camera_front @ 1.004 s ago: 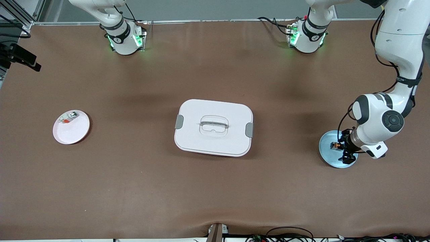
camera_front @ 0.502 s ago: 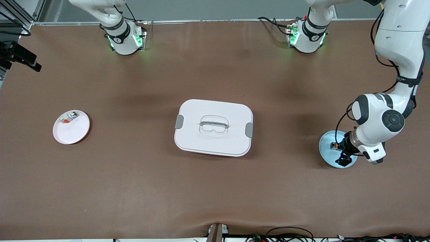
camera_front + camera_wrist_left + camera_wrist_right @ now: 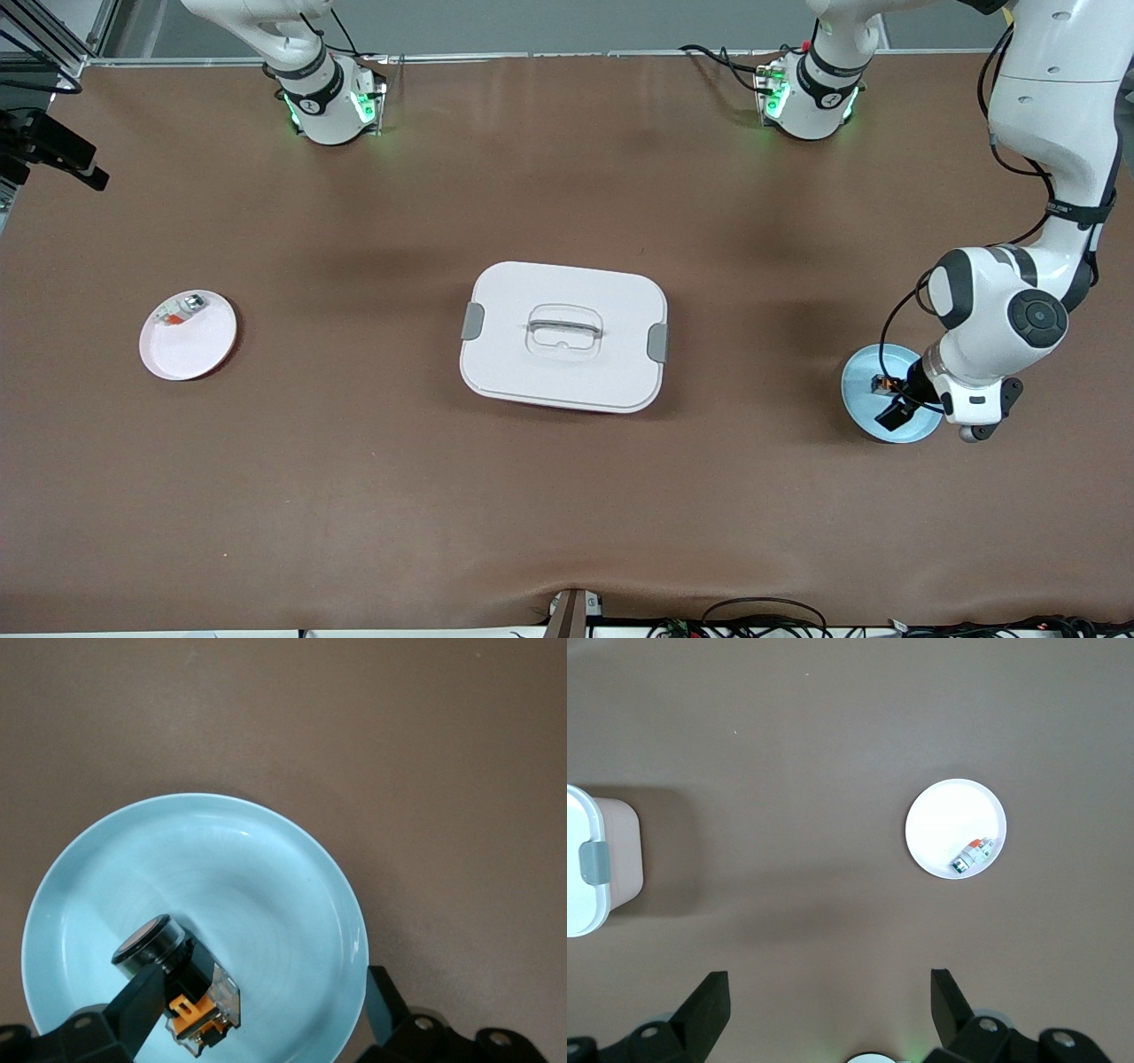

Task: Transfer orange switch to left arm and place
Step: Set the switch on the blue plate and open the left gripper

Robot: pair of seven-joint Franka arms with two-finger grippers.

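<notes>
The orange switch (image 3: 180,981) lies on its side on the light blue plate (image 3: 257,877), black cap and orange block showing. In the front view the switch (image 3: 880,384) sits on that plate (image 3: 861,372) at the left arm's end of the table. My left gripper (image 3: 261,1020) is low over the plate and open. One finger (image 3: 133,1010) is right beside the switch, the other finger is at the plate's rim. My right gripper (image 3: 828,1005) is open and empty, high above the table. The white box (image 3: 564,335) stands mid-table.
A white plate (image 3: 195,346) with a small white-silver part (image 3: 180,310) lies at the right arm's end of the table. It also shows in the right wrist view (image 3: 943,815), with the box's corner (image 3: 585,859). Cables lie along the table's near edge.
My left hand has turned at the wrist and shifted a little over the blue plate, and one finger is now right beside the switch. The switch, box and right arm have not moved.
</notes>
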